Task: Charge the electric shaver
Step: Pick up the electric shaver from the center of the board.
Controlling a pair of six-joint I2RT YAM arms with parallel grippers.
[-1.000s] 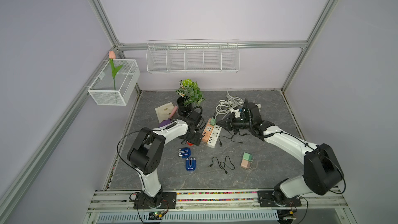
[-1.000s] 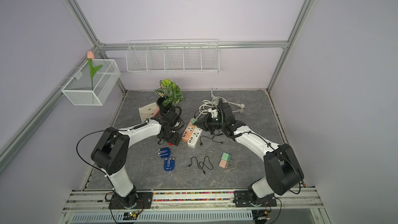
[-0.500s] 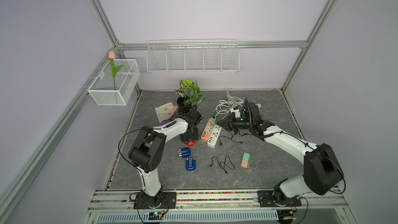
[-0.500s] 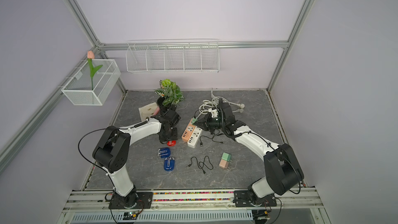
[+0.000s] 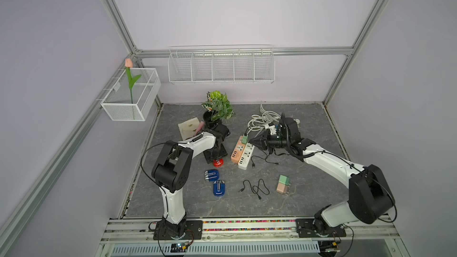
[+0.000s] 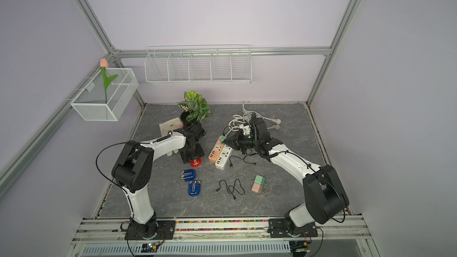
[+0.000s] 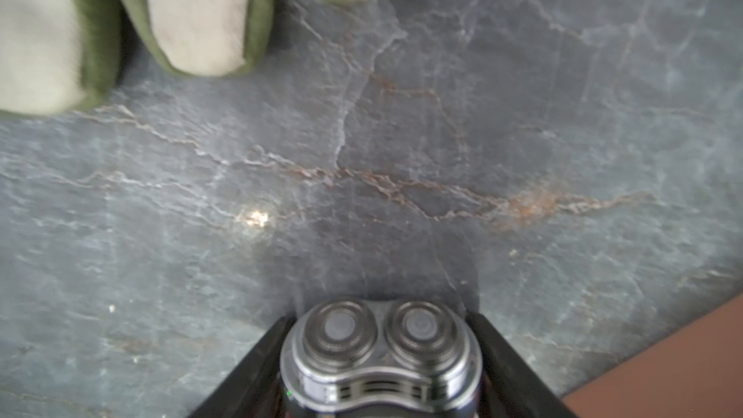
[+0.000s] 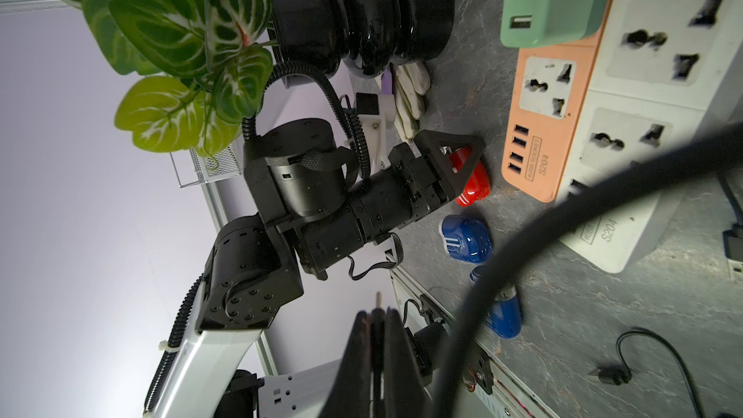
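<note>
Far left on the wall there's a wire basket [image 5: 128,95] w/ a fake tulip in it, and a potted plant [image 5: 217,106] sits at the back of the table [image 5: 309,201]. A glove [image 7: 201,14] lies just beside the left arm. The left gripper [image 5: 216,158] angles down at the tabletop w/ the red shaver [image 7: 380,355] b/w its open fingers, one close on each side and the twin round heads facing the wrist cam. The shaver's low at the table, just left of the orange power strip [image 5: 237,153]. Can't tell if it's touching the surface tbh. Two blue shavers [image 5: 212,175] sit nearer the front, apart from it. The white power strip [image 5: 246,158] lies flush against the orange one, which has a green adapter [image 5: 244,139] plugged into its far end. The right gripper [image 5: 251,141] hovers near that adapter, fingers pressed together on a charging plug [image 8: 377,302], only its thin metal tip poking out. A loose black cable [image 5: 254,189] and a green + pink adapter pair [image 5: 284,184] lie toward the front.
</note>
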